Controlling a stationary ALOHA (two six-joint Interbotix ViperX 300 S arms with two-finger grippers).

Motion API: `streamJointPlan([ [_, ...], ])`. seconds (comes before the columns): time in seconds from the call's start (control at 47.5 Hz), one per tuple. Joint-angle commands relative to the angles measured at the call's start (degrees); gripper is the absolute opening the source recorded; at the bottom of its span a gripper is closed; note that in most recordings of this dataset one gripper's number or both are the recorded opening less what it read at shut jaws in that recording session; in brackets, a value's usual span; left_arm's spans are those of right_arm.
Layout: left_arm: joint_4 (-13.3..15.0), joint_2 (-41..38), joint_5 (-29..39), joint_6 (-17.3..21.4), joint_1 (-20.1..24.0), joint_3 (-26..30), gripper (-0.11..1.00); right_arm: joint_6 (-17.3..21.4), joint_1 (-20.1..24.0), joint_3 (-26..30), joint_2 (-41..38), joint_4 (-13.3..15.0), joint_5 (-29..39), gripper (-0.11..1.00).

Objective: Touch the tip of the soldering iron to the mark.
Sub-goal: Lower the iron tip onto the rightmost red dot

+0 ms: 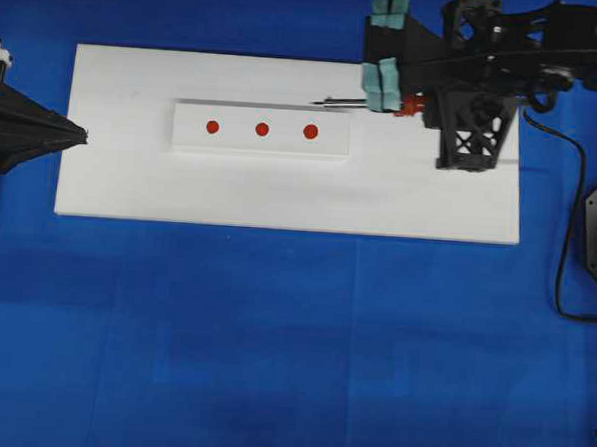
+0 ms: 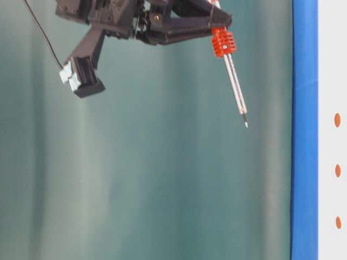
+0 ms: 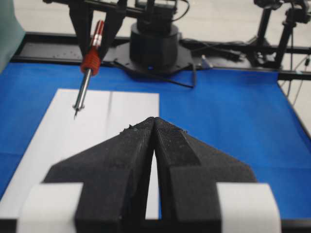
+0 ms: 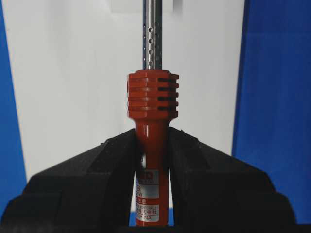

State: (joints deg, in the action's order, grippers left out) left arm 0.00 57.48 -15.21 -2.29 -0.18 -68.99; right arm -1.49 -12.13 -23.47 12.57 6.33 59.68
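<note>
The soldering iron (image 1: 365,104) has a red-orange handle (image 4: 152,111) and a silver shaft, and my right gripper (image 4: 152,133) is shut on the handle. Its dark tip (image 1: 317,102) points left and hangs in the air (image 2: 245,124) near the far right edge of the white block (image 1: 260,146). The mark (image 1: 262,130) is the rightmost of three red dots on that block; it also shows in the table-level view (image 2: 338,170). The tip is off the mark, well above it. My left gripper (image 1: 83,135) is shut and empty at the board's left edge.
The block lies on a white board (image 1: 280,198) over a blue cloth (image 1: 272,342). The iron's black cord (image 1: 570,198) trails down the right side past the right arm (image 1: 487,63). A red dot (image 1: 212,127) and another (image 1: 310,131) lie left of the mark.
</note>
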Motion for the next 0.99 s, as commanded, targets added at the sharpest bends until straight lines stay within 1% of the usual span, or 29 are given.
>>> streamJointPlan([
  [0.0, -0.1, -0.2, -0.4, 0.3, 0.1, 0.6, 0.00, 0.2, 0.1, 0.0, 2.0, 0.1, -0.3, 0.06],
  [0.295, -0.2, -0.2, -0.4, 0.4, 0.1, 0.5, 0.00, 0.2, 0.1, -0.2, 1.8, 0.1, -1.0, 0.06],
  [0.527, -0.2, -0.2, -0.4, 0.4, 0.1, 0.5, 0.00, 0.3, 0.1, -1.3, -1.5, 0.1, -1.6, 0.06],
  [0.969, -0.1, -0.2, -0.4, 0.3, 0.1, 0.4, 0.00, 0.1, -0.5, -3.9, -9.2, -0.1, -9.4, 0.06],
])
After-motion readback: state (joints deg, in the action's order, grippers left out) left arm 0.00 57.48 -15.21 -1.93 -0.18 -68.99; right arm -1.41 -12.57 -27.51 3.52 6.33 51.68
